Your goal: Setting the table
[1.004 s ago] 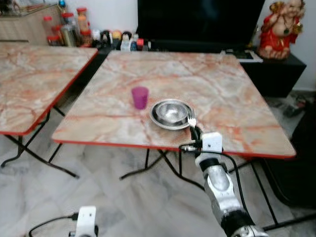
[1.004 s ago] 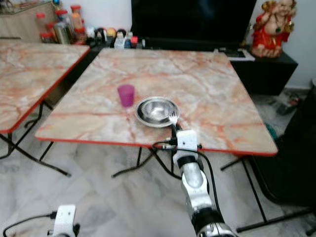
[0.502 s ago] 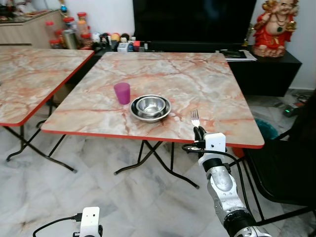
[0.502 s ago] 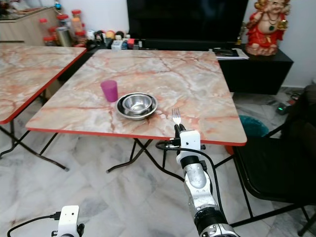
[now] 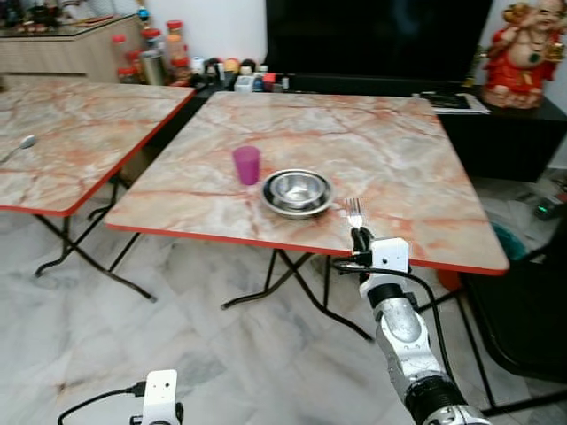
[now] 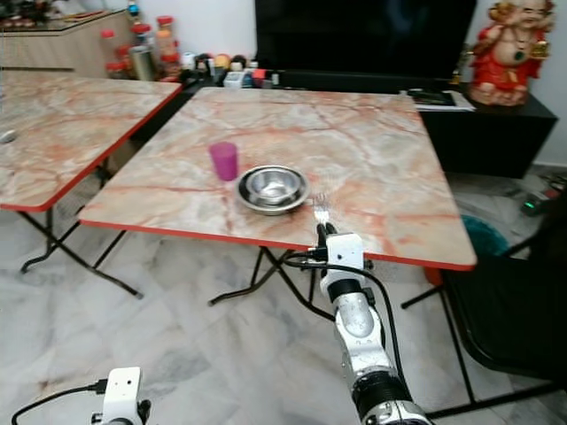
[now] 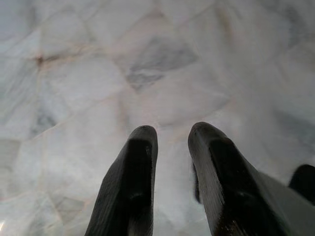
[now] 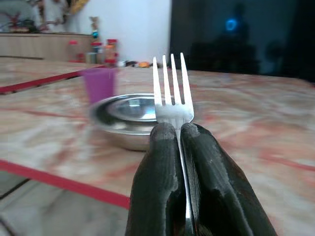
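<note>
The right gripper (image 8: 179, 132) has its jaws clamped on the handle of a silver metal fork (image 8: 172, 96), which lies about level with its tines pointing forward beyond the fingertips, at the near edge of the marble-patterned, red-rimmed surface (image 5: 390, 168). Just beyond the fork on that surface sit a round stainless-steel bowl on a steel plate (image 5: 298, 191) and, beside it, a purple plastic cup (image 5: 246, 165). The left gripper (image 7: 170, 137) hangs over the white marble floor (image 7: 98, 73), jaws slightly apart and holding nothing.
</note>
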### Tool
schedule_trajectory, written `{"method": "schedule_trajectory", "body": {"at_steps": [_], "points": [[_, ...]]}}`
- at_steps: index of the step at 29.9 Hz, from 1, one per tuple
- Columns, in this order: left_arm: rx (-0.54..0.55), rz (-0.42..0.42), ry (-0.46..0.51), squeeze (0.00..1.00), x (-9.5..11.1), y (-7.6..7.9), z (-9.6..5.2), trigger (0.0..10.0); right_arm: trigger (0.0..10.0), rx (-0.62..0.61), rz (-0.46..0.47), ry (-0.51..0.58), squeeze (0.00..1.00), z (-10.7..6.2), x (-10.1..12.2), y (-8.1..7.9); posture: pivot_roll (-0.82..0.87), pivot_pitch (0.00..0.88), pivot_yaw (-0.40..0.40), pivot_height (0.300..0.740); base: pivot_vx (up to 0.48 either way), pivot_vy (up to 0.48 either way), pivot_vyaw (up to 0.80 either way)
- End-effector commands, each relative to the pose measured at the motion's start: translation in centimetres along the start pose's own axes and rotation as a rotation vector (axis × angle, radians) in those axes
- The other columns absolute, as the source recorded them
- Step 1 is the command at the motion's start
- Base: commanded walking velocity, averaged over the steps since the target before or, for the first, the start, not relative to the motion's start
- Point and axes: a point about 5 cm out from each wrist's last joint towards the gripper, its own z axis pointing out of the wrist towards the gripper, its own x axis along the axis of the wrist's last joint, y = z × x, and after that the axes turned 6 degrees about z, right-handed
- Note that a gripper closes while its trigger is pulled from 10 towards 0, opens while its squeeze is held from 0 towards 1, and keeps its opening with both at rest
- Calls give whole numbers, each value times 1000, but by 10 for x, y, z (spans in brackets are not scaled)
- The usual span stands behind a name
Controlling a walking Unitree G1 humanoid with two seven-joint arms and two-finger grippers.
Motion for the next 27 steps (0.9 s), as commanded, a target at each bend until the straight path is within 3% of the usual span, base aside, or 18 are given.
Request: {"method": "schedule_trajectory", "body": {"at_steps": [1,12,18,27], "points": [[-1,8,-4,0,1,-1,1,10000,10000,-1,-4,-3,0,3,2,0,6,0,19,740,0,0,0],[-12,11,13,0,5,0,1,10000,10000,-9,18,-9,0,5,2,-2,7,0,25,740,0,0,0],[-11,24,11,0,5,0,1,10000,10000,-36,23,-31,0,6,1,1,7,0,27,740,349,0,-635],[-2,16,10,0,4,-2,1,10000,10000,-39,23,-21,0,5,1,0,15,0,26,740,405,0,0]]}}
